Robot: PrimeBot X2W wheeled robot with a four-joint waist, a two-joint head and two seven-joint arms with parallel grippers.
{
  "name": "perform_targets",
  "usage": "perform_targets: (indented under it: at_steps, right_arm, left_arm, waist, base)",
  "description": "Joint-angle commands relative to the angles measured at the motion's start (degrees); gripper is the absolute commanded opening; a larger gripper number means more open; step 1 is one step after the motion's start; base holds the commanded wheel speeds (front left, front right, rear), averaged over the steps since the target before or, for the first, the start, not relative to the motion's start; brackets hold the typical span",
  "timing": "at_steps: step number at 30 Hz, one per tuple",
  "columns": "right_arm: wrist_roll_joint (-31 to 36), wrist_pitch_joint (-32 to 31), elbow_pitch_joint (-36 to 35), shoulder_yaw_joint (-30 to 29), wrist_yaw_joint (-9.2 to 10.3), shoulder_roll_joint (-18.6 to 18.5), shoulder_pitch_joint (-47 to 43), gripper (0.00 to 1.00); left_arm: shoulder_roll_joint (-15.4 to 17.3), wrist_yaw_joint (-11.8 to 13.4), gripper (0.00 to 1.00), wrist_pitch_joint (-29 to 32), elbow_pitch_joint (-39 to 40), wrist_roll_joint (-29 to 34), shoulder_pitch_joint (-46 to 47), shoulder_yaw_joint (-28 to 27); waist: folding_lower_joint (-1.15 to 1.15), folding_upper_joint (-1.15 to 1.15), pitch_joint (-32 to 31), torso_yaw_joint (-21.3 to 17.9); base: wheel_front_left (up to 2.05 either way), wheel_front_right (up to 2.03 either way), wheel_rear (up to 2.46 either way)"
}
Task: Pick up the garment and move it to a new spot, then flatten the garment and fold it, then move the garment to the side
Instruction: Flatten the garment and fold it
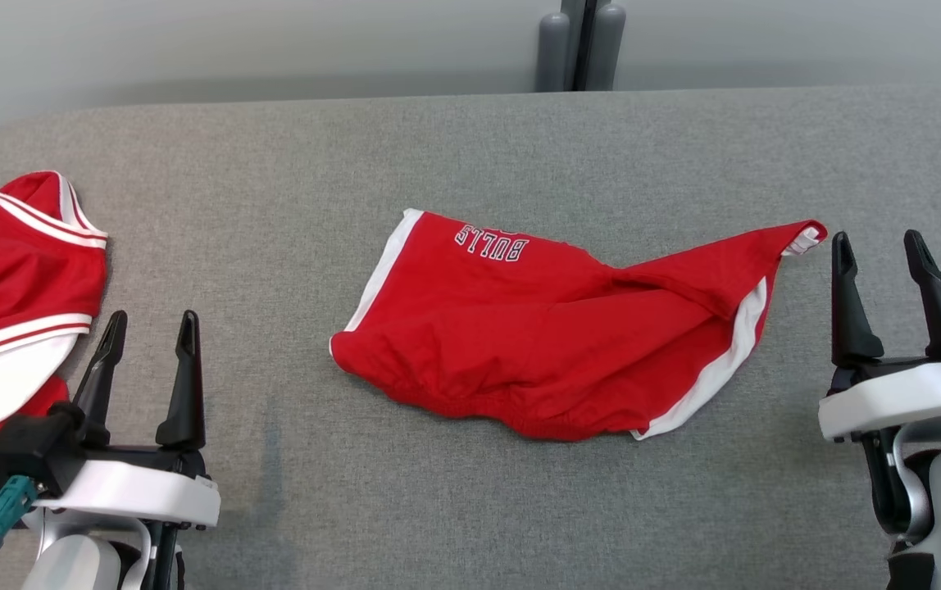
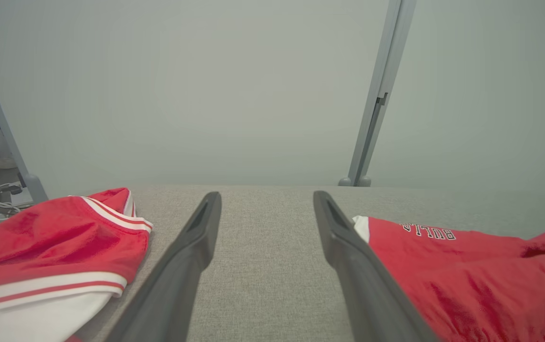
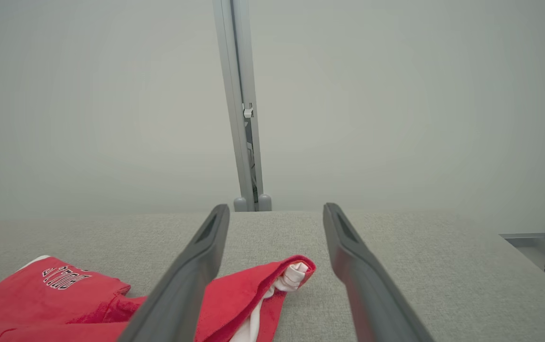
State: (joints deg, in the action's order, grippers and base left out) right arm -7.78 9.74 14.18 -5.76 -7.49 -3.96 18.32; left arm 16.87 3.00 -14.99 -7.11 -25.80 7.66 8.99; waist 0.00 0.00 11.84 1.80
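The garment [image 1: 544, 328] is a pair of red shorts with white side stripes and white lettering, lying crumpled at the middle of the grey table [image 1: 454, 147]. One corner is drawn out to a point at the right. My right gripper [image 1: 880, 246] stands open just right of that point, not touching it. In the right wrist view the corner [image 3: 282, 285] lies low between the open fingers [image 3: 196, 266] of the right gripper [image 3: 276, 211]. My left gripper [image 1: 151, 324] is open at the lower left, well clear of the shorts [image 2: 467, 275], with bare table between the spread fingers [image 2: 192, 256] of the left gripper [image 2: 267, 197].
A second red and white garment [image 1: 11, 295] lies at the table's left edge, close beside my left gripper, and appears as a red garment [image 2: 54, 247] in the left wrist view. A grey post [image 1: 581, 41] stands behind the table's far edge.
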Motion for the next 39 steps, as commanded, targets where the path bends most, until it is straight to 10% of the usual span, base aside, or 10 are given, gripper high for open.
perform_targets:
  at_steps: [1, 10, 30, 39]
  right_arm:
    - [0.3, -1.0, -2.2, 0.2, -0.01, 0.0, -1.7, 1.00]
    - [-0.2, -6.9, -14.2, 2.3, -0.01, 0.8, -11.1, 1.00]
    - [-2.6, -7.8, -16.3, 1.4, -0.01, 0.9, -13.0, 1.00]
    - [-2.8, -7.5, -17.0, 1.6, -0.01, 0.9, -11.7, 1.00]
  left_arm:
    - [0.1, 0.2, 1.00, -0.2, 0.1, 0.3, -0.5, 0.0]
    - [0.2, 1.4, 1.00, 0.6, 0.4, -0.1, -3.9, 0.4]
    - [-0.2, 2.1, 1.00, 2.5, 2.7, -1.1, -2.6, 1.6]
    - [-2.9, -3.6, 1.00, 13.5, 9.5, 1.9, 4.5, 14.7]
  waist:
    - [0.00, 0.00, -0.9, -0.4]
    - [0.00, 0.00, -3.5, -1.2]
    - [0.00, 0.00, -3.2, -1.0]
    - [0.00, 0.00, 0.8, -2.4]
  base:
    - [0.00, 0.00, 0.00]
    - [0.00, 0.00, 0.00]
    - [0.00, 0.00, 0.00]
    - [0.00, 0.00, 0.00]
